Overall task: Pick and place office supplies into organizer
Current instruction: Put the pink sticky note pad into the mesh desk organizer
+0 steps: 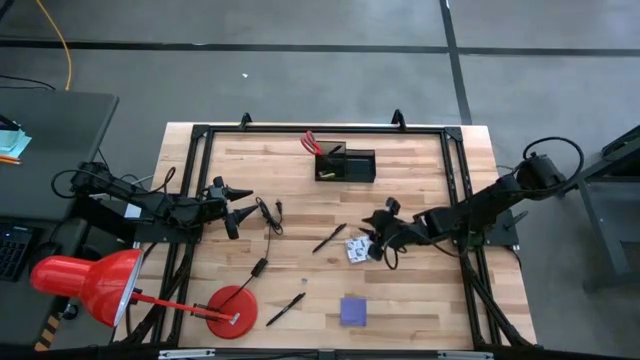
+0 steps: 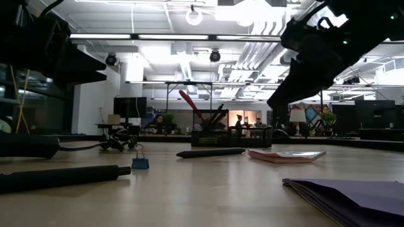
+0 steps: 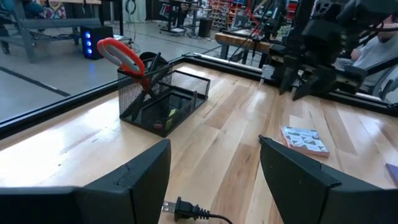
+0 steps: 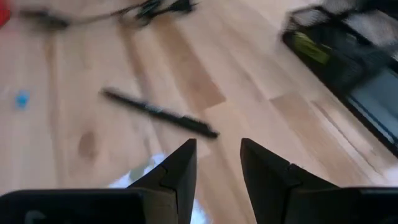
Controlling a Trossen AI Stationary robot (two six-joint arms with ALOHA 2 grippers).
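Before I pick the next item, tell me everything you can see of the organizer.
The organizer is a small black wire-mesh box near the table's far edge, upright, midway between the arms. It has a taller cup section and a lower tray. Red-handled scissors stand tilted in the cup with dark pens; something yellow lies inside. Neither gripper touches it.

We see the right gripper toward five o'clock; the lamp base [image 1: 232,311] and cable [image 1: 268,225] block seven to nine.
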